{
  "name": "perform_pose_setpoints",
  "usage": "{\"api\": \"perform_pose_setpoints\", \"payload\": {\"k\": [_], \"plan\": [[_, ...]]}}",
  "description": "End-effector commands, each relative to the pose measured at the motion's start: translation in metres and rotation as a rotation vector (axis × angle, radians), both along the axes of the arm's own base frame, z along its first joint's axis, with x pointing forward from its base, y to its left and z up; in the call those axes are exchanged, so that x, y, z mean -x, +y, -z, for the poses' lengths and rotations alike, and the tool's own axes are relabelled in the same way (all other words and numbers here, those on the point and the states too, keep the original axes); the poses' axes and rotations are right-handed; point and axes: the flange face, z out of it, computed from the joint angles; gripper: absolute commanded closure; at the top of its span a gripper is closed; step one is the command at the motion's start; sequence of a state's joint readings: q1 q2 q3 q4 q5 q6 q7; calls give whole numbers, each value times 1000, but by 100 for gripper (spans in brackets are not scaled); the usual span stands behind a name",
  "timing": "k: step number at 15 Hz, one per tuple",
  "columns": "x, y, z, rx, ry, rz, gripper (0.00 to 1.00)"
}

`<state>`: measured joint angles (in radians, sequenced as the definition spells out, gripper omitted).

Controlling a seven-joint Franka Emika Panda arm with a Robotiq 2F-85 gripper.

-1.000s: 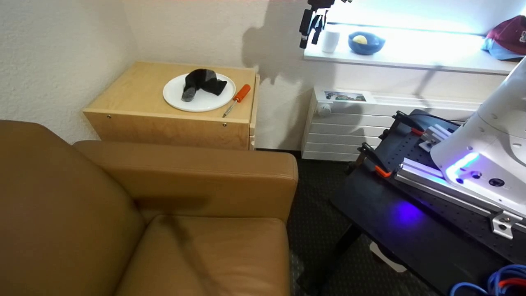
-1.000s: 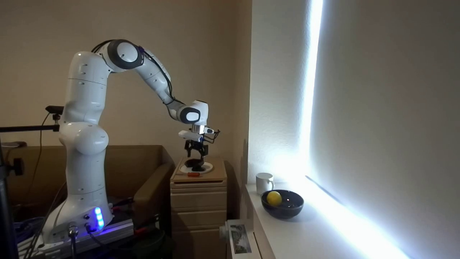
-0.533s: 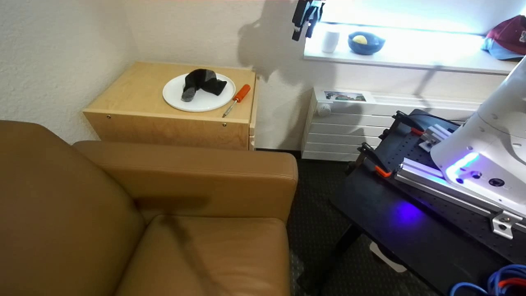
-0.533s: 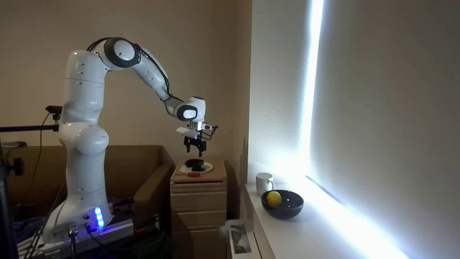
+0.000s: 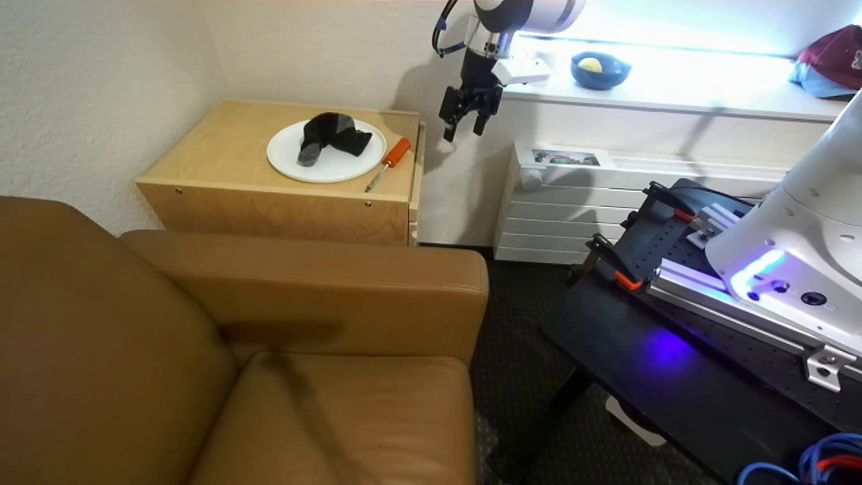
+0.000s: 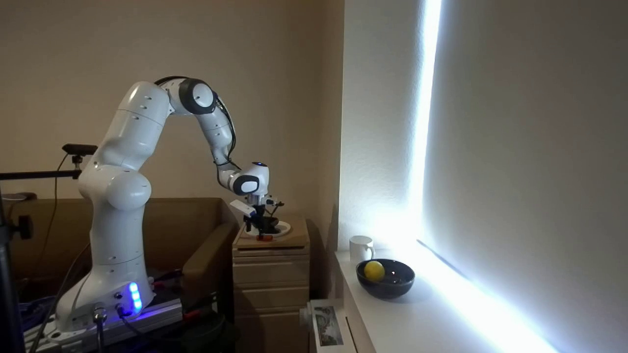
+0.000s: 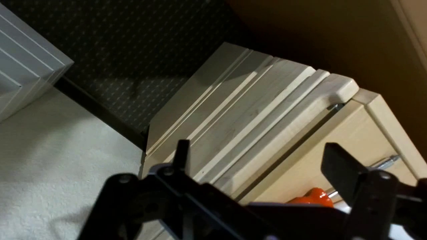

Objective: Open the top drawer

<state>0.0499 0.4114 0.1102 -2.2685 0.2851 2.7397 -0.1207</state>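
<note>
The top drawer (image 7: pixel 280 136) is the uppermost pale wood front of the cabinet in the wrist view. A narrow dark slot runs between it and the cabinet top. Its front also shows in both exterior views, edge-on (image 5: pixel 419 168) and face-on (image 6: pixel 271 253), nearly flush with the cabinet. My gripper (image 5: pixel 465 131) is open and empty, pointing down in front of the cabinet, apart from the drawer. It also shows in an exterior view (image 6: pixel 254 233), overlapping the plate. In the wrist view my fingers (image 7: pixel 257 145) stand wide apart, with the drawer's edge showing between them.
On the cabinet top (image 5: pixel 236 145) lie a white plate (image 5: pixel 286 158) with a dark cloth (image 5: pixel 330 131) and an orange-handled screwdriver (image 5: pixel 397 153). A brown sofa (image 5: pixel 323 289) stands beside the cabinet. A radiator (image 5: pixel 566 222) and a windowsill with bowl (image 6: pixel 392 287) and mug (image 6: pixel 361 250) are close.
My gripper first rose slightly, then came down and moved closer to the cabinet front, still open. The drawer, plate, cloth and screwdriver have not moved.
</note>
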Motion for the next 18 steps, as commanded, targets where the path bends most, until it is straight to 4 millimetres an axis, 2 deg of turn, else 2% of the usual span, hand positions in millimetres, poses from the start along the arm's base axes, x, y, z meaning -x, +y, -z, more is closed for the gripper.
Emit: {"api": "perform_pose_setpoints", "payload": {"k": [1, 3, 4, 9, 13, 14, 16, 18], "plan": [[0, 1, 1, 1, 2, -2, 0], [-2, 1, -4, 1, -8, -2, 0], [-5, -3, 6, 16, 11, 28, 0], [-19, -10, 37, -170, 36, 305, 0], [-25, -20, 67, -161, 10, 431, 0], [-20, -19, 52, -159, 24, 383, 0], [-19, -19, 61, -154, 30, 384, 0], [-20, -19, 59, -155, 26, 383, 0]]}}
